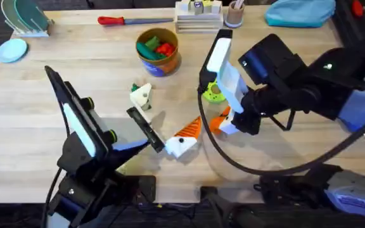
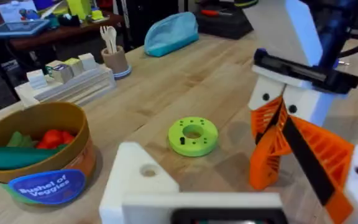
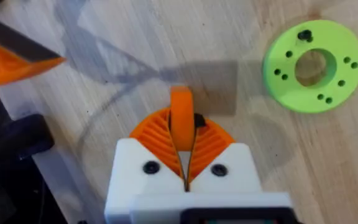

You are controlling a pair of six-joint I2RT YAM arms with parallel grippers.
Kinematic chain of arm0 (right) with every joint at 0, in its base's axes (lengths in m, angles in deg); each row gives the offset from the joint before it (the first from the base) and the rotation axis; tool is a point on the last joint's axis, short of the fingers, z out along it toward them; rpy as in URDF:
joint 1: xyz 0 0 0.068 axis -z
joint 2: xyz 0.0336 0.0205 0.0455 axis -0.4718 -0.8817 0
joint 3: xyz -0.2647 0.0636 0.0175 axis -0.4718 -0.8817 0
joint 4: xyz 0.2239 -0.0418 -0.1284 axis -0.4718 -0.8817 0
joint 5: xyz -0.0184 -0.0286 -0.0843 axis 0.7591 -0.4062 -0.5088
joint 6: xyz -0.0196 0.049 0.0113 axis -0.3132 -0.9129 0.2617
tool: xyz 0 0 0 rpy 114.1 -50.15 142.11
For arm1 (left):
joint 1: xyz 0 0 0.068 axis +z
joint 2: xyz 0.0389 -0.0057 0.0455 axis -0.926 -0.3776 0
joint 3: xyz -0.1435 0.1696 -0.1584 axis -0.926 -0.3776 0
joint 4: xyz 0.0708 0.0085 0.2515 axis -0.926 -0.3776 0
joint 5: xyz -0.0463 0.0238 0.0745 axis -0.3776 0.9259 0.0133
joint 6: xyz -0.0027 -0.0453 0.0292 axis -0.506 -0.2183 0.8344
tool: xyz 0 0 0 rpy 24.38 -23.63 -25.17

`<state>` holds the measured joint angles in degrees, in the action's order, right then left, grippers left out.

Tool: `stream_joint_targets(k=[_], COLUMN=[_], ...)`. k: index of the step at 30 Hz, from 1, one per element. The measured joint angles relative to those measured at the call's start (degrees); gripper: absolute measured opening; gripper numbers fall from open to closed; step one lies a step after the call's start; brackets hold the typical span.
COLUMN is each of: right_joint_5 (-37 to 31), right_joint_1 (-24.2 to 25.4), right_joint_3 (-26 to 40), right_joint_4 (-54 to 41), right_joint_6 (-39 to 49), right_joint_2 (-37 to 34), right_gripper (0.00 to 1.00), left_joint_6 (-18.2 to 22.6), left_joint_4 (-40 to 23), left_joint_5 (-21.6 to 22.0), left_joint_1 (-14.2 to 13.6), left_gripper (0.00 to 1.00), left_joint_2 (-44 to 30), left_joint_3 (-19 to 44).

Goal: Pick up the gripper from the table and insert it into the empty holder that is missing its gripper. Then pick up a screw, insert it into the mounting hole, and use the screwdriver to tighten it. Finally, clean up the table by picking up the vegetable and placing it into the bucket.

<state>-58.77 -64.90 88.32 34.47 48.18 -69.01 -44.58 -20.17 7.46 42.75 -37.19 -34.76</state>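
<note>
My right gripper (image 3: 182,134) is shut on the orange gripper (image 3: 180,112), a thin wedge standing between its ribbed pads just above the table (image 1: 106,69). In the overhead view it hovers (image 1: 224,121) close to my left gripper (image 1: 182,138). In the left wrist view the left gripper (image 2: 229,168) stands open. One side is the plain white holder (image 2: 135,180) with a round hole and no orange tip. The other side is a black-and-orange finger (image 2: 316,162). The orange bucket (image 1: 160,63) at the back holds green and red vegetables. A small green piece (image 1: 135,87), perhaps the vegetable, lies farther left. The screwdriver is out of view.
A bright green disc with holes (image 1: 214,94) lies just behind the right gripper, with a small black bit in one hole. The small white angular piece (image 1: 142,96) seen mid-table is my left gripper's empty holder. Along the back edge are a red-handled tool (image 1: 116,20), stacked blocks (image 1: 198,19), a cup (image 1: 234,14) and a blue pouch (image 1: 300,11).
</note>
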Motion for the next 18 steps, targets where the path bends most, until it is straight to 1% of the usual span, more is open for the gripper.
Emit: stream_joint_targets(k=[1,7,10,12,15,18], right_joint_5=[0.02,0.02,0.05,0.07,0.20,0.33], right_joint_1=[0.00,0.00,0.25,1.01,4.04,7.58], right_joint_3=[0.00,0.14,1.01,2.10,3.47,4.48], right_joint_4=[-0.02,-0.82,-2.43,-1.62,4.92,13.13], right_joint_6=[0.01,0.00,-0.13,-0.84,-4.91,-13.66], right_joint_2=[0.00,0.28,2.24,4.20,7.13,8.33], right_gripper=[0.018,0.013,0.011,0.010,0.009,0.009], left_joint_6=[0.00,0.01,0.01,0.00,0.00,0.00], left_joint_4=[-0.02,-0.02,-0.02,0.01,-0.02,-0.02], left_joint_5=[0.00,0.00,0.00,0.00,0.00,0.00], left_joint_1=[0.00,0.00,0.00,0.00,0.00,0.00], left_gripper=[0.993,0.993,0.992,0.993,0.993,0.993], left_joint_2=[-0.01,0.02,0.00,-0.01,0.01,0.01], left_joint_3=[0.00,0.00,0.00,0.00,0.00,0.00])
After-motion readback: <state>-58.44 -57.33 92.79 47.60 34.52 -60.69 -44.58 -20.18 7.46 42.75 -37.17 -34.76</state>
